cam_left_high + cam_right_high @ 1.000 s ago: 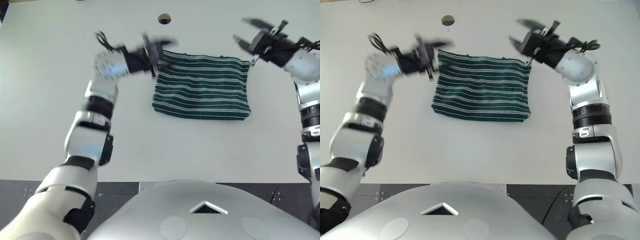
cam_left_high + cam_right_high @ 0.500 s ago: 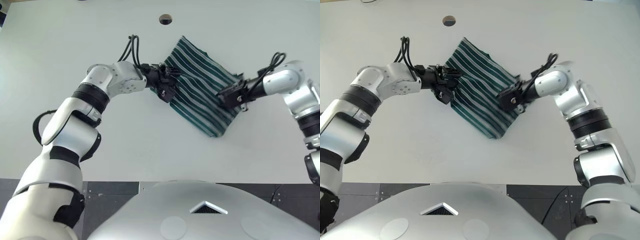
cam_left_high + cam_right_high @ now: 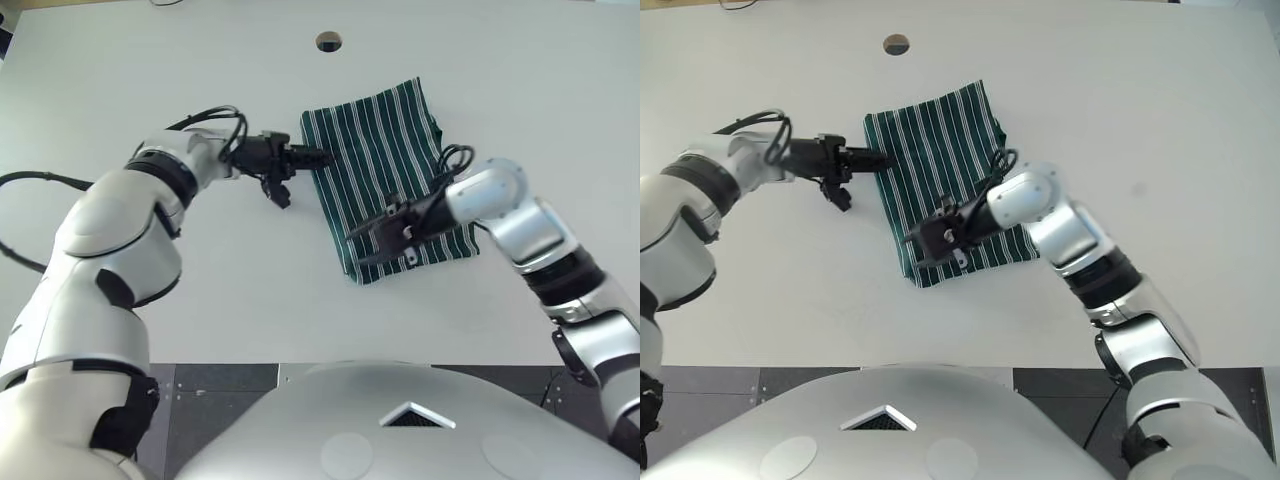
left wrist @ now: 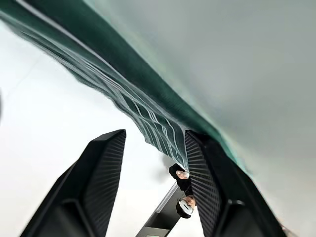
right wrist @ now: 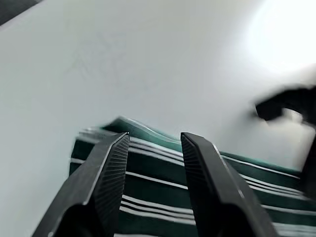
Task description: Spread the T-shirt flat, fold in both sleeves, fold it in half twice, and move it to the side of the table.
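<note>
The left gripper [image 3: 318,157] lies low over the white table [image 3: 520,80], pointing toward the right, with its tips at the left edge of the folded dark green T-shirt with thin white stripes [image 3: 380,165]. In the left wrist view its two black ribbed fingers [image 4: 106,168] stand apart with nothing clamped between them. The cloth's edge runs close past one of them, and whether it touches cannot be told.

The T-shirt lies flat as a compact rectangle near the middle of the table, turned slightly askew, its stripes running lengthwise from the far end to the near end. A small round hole in the tabletop [image 3: 328,42] sits beyond its far-left corner, well apart from it.

The right gripper [image 3: 362,245] reaches in from the right across the shirt's near end and sits over its near-left corner. The right wrist view shows its fingers [image 5: 111,168] spread, with striped cloth and the corner seen under and between them, and nothing pinched. Contact with the fabric cannot be judged.
</note>
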Tool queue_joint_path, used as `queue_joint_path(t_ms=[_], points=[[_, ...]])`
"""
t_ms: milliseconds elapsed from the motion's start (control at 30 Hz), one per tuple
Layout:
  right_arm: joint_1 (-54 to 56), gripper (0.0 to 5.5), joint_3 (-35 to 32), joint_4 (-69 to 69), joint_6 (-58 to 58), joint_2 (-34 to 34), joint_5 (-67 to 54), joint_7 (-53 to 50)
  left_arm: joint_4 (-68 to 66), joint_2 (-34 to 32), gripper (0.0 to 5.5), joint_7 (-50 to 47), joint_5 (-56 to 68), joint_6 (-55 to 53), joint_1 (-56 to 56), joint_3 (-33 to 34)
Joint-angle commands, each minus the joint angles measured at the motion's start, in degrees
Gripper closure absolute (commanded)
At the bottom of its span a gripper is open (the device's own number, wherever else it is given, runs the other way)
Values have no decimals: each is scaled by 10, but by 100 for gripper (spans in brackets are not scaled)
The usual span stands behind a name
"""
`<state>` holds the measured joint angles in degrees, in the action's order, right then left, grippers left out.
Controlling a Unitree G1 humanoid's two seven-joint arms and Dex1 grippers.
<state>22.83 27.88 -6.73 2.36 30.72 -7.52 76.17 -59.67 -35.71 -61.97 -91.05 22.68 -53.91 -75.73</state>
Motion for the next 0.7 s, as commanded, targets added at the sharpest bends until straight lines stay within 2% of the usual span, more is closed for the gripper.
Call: queue_joint_path(t_ms=[33,100,167,200,267,367,433,500,600,700], points=[[-3,357,-134,-13,82,66,-132,26,231,-141,329,4,189,117,-6,173],[-27,357,-187,51,46,113,-131,36,365,-219,329,136,366,204,49,238],[-67,357,-227,119,-44,164,-96,42,435,-282,329,296,530,251,131,208],[-84,357,-241,153,-100,191,-71,41,456,-310,329,384,622,249,180,172],[-105,357,-251,216,-178,235,-27,29,485,-356,329,498,713,253,255,138],[-128,311,-249,282,-270,267,14,14,547,-407,286,640,823,230,329,128],[-125,266,-244,304,-323,268,31,6,562,-412,246,698,815,212,358,143],[-113,226,-231,322,-383,258,56,-9,541,-385,212,733,783,197,379,171],[-98,226,-196,362,-501,235,149,-74,517,-330,212,760,743,170,410,216],[-102,226,-165,383,-567,221,215,-126,507,-293,212,777,699,170,434,248]])
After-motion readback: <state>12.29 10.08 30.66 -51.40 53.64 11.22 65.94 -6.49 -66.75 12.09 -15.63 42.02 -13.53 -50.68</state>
